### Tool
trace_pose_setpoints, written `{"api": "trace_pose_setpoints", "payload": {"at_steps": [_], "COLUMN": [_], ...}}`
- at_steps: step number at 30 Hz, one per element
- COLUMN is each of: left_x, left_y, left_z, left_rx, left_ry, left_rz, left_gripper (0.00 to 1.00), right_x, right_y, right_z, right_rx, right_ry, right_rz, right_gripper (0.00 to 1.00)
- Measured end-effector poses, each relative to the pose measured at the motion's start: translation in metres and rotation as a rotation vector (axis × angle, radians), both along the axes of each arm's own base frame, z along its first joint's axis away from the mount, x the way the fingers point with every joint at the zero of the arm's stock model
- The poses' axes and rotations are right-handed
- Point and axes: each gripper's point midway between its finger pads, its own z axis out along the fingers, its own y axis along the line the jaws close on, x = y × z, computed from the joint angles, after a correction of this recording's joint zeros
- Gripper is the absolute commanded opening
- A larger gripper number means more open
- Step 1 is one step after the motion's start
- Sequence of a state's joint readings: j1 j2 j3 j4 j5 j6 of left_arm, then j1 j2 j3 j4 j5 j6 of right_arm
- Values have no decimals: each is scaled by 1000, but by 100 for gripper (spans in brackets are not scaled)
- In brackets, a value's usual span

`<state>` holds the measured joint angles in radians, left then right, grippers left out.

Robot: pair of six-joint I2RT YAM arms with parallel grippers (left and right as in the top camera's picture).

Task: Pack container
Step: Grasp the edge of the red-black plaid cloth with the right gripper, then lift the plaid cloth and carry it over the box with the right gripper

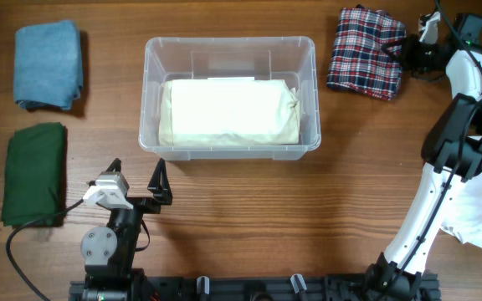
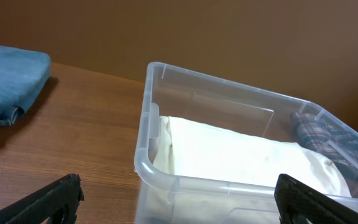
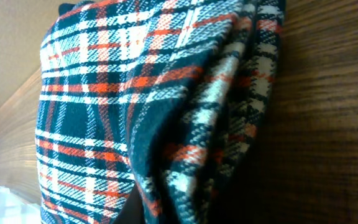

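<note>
We are pinching the plaid cloth [image 1: 365, 52] with the right gripper [image 1: 402, 48], the container [image 1: 228, 40] lying to its left, while the left gripper [image 1: 136, 177] is standing spread.

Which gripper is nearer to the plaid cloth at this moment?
Right. The right gripper is closed on the plaid cloth at its right edge; the left gripper stands open near the front, in front of the container.

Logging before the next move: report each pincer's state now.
Left pincer: open, holding nothing.
Right pincer: closed on the edge of the plaid cloth.
</note>
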<state>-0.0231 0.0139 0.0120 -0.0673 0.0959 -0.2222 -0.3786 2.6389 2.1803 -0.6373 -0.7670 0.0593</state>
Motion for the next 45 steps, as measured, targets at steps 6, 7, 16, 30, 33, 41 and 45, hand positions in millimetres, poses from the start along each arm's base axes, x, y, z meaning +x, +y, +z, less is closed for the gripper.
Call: {"api": "trace_pose_setpoints", "payload": {"at_steps": [6, 7, 16, 30, 33, 41, 45], "left_x": [0, 0, 0, 0, 0, 0, 0], "left_y": [0, 0, 0, 0, 0, 0, 0], "left_z": [0, 0, 0, 0, 0, 0, 0], "left_rx": [0, 0, 0, 0, 0, 0, 0], "left_ry": [0, 0, 0, 0, 0, 0, 0], "left_rz": [0, 0, 0, 0, 0, 0, 0], "left_gripper": [100, 100, 100, 100, 100, 100, 100], "right_x": [-5, -6, -26, -47, -52, -61, -63], "right_y": [6, 7, 20, -11, -16, -5, 14], "right_z": [0, -1, 4, 87, 118, 168, 189], "right_rx": [22, 22, -2, -320, -365, -382, -390], "right_ry": [-10, -8, 43, 79, 51, 10, -24], "right_rz": [44, 53, 115, 10, -17, -55, -35], "right_gripper": [4, 4, 4, 4, 4, 4, 4]}}
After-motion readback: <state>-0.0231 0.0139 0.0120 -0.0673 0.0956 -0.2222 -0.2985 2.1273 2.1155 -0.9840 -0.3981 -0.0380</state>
